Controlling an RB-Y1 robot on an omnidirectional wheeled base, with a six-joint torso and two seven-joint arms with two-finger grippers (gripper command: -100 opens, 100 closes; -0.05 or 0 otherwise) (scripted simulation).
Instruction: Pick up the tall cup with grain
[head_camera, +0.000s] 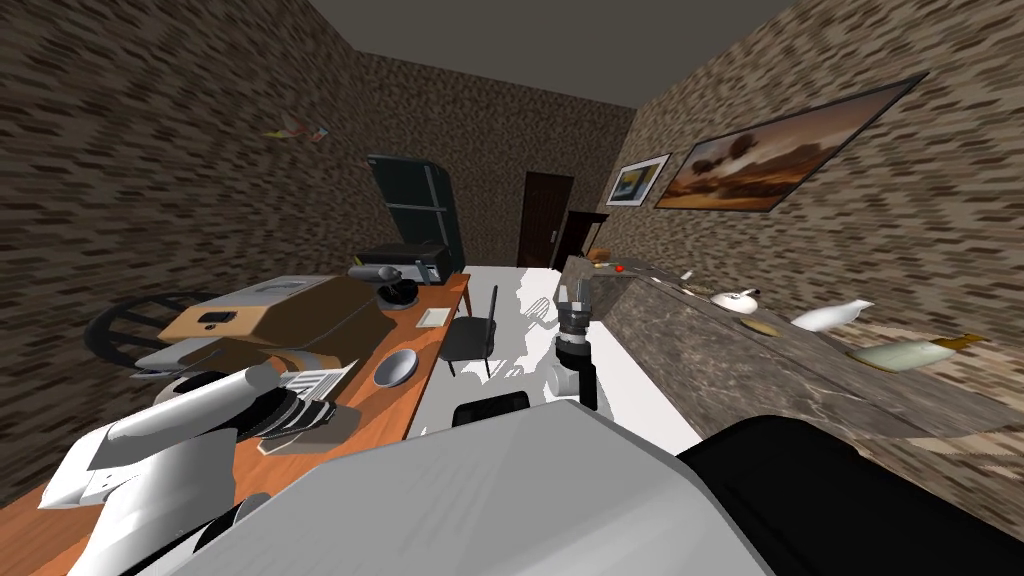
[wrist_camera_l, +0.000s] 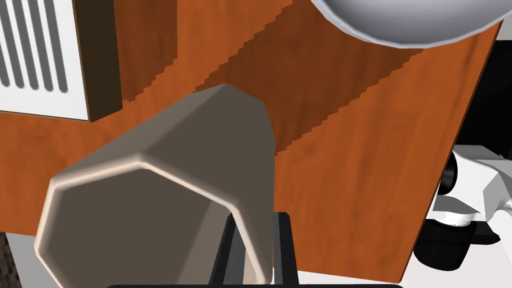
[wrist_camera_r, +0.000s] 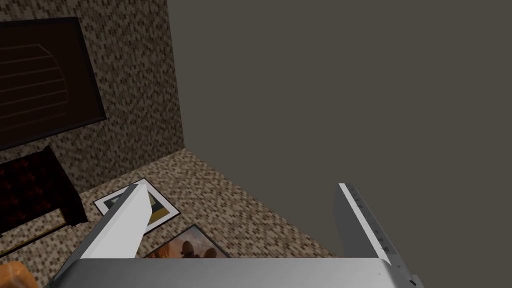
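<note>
Cup (wrist_camera_l: 165, 190) is the tall grey-brown one over the orange table (wrist_camera_l: 350, 150), left pincer (wrist_camera_l: 256, 217) pinched tight on its wall. Right pincer (wrist_camera_r: 239, 185) is spread wide open, beside the table.

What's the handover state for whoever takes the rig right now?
Left end effector: shut on the wall of the grey-brown tall cup, over the orange table, near a grey bowl.
Right end effector: open, holding nothing, out in front of the torso.
Done: grasp.
Left: lift clear. Cannot tell if the cup is off the table yet.
</note>
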